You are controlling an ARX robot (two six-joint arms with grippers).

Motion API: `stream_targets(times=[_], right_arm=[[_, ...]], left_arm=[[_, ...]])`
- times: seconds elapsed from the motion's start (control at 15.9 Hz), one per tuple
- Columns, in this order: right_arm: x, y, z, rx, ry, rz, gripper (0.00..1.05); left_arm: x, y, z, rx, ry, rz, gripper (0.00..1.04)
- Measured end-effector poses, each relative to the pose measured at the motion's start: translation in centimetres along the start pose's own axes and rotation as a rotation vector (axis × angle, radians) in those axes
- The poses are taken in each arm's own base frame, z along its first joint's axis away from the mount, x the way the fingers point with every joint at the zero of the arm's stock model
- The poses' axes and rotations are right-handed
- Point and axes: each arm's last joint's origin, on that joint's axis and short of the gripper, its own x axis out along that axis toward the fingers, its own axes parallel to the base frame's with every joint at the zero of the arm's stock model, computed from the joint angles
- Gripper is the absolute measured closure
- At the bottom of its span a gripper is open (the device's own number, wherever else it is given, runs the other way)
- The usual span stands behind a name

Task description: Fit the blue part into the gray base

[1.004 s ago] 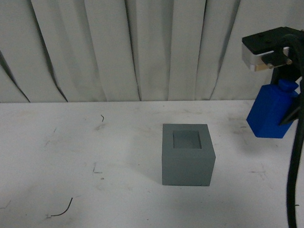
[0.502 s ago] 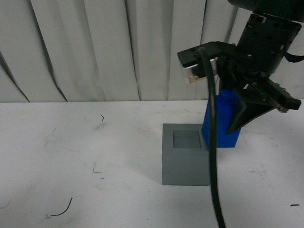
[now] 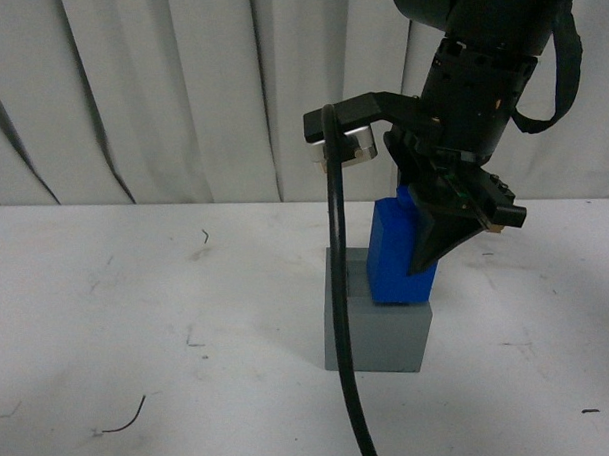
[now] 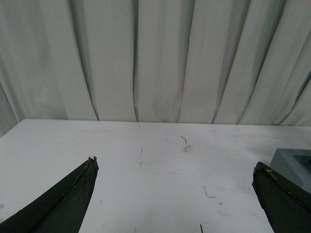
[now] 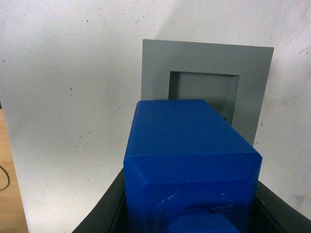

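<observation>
My right gripper (image 3: pixel 425 246) is shut on the blue part (image 3: pixel 392 253), a bright-blue block held upright right over the gray base (image 3: pixel 378 335). In the front view the block's lower end overlaps the cube's top; whether it touches is unclear. In the right wrist view the blue part (image 5: pixel 189 155) fills the foreground between the black fingers, and the gray base (image 5: pixel 155 68) with its square recess (image 5: pixel 204 90) lies just beyond it. My left gripper (image 4: pixel 175 165) is open and empty above the white table; the base's corner (image 4: pixel 291 162) shows beside one finger.
The white table (image 3: pixel 138 324) has small dark scuffs and a thin curved wire piece (image 3: pixel 126 419) near the front left. A pleated white curtain (image 3: pixel 180 92) hangs behind. A black cable (image 3: pixel 343 317) hangs from the right arm in front of the base.
My right arm has carried the blue part leftward from the table's right side to directly over the gray base. The base and left gripper have not moved.
</observation>
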Motion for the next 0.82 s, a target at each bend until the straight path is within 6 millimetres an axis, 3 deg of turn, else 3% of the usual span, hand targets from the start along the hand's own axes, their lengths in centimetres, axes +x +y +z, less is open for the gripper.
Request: stream_targets(times=[0.38, 0.5, 0.82], right_arm=[[0.6, -1.5, 0.8, 0.009, 0.013, -0.018, 0.58], [1.9, -1.0, 2.4, 0.063, 0.027, -0.024, 0.58], [1.8, -1.1, 2.0, -0.032, 0.028, -0.032, 0.58]], left_arm=[[0.0, 0.0, 0.0, 0.0, 0.0, 0.0, 0.07], [0.0, 0.0, 0.0, 0.0, 0.0, 0.0, 0.07], [0.0, 0.0, 0.0, 0.0, 0.0, 0.0, 0.07]])
